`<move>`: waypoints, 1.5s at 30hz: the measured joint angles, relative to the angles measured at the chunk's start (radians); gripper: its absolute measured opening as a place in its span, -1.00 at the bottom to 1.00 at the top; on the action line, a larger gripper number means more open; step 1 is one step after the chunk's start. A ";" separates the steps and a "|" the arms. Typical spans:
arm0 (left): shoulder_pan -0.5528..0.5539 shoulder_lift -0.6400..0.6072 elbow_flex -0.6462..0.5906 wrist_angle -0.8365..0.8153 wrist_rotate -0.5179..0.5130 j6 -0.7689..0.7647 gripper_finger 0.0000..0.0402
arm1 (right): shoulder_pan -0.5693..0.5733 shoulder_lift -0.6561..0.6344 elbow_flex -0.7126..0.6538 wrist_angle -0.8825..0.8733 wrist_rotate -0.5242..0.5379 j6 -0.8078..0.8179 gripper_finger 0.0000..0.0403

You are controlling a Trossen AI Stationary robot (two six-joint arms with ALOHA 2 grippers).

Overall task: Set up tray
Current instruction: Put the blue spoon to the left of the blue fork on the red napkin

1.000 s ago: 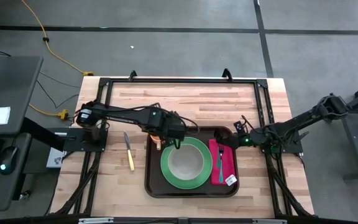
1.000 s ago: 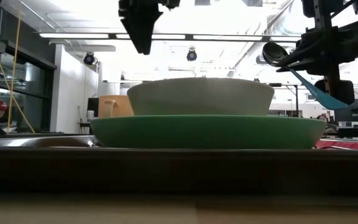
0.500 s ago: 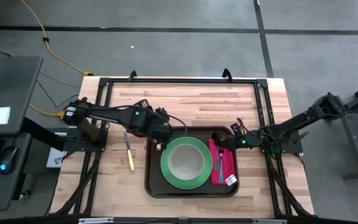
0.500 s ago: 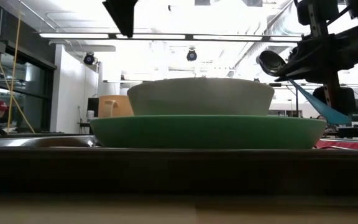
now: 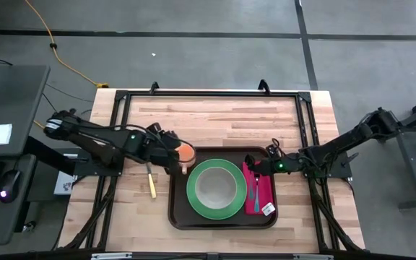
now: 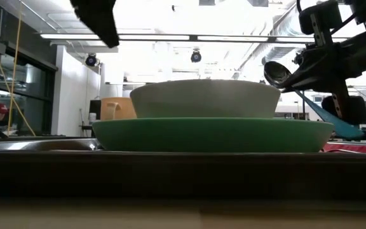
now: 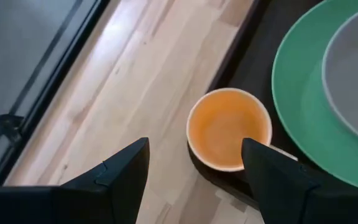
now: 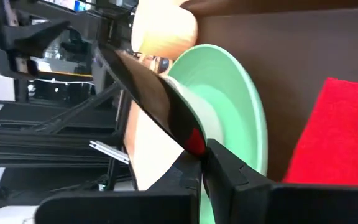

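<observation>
Since a second ago we see the left gripper pull back from over the plate to the tray's left edge, leaving an orange cup at the tray's far left corner. The right gripper has dipped slightly lower over the tray.

The tray lies on the table, near its front edge and about midway between the two arms. On it sits the green plate with a pale bowl in its middle. A red napkin lies just right of the plate, with a fork on top of it.

The left gripper hangs with its fingers spread wide and holding nothing; in its wrist view the cup stands ahead between them, apart from both. We think the cup rests on the tray's corner, though its base is hard to make out.

The right gripper is clenched on a spoon, held above the napkin's far end. In the low view the spoon's bowl points toward the plate and a blue handle slants down behind it. The right wrist view shows the dark spoon jutting out past the closed fingers.

A knife lies on the table left of the tray.
</observation>
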 joint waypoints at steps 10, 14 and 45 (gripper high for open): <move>0.001 -0.191 -0.171 0.101 0.018 0.077 0.41 | 0.000 0.072 0.000 -0.003 -0.026 0.068 -1.00; 0.001 -0.274 -0.236 0.144 0.013 0.108 0.41 | 0.000 0.107 0.001 0.022 -0.033 0.088 -1.00; 0.001 -0.470 -0.415 0.227 0.020 0.210 0.41 | 0.000 0.198 0.001 0.139 -0.090 0.224 -1.00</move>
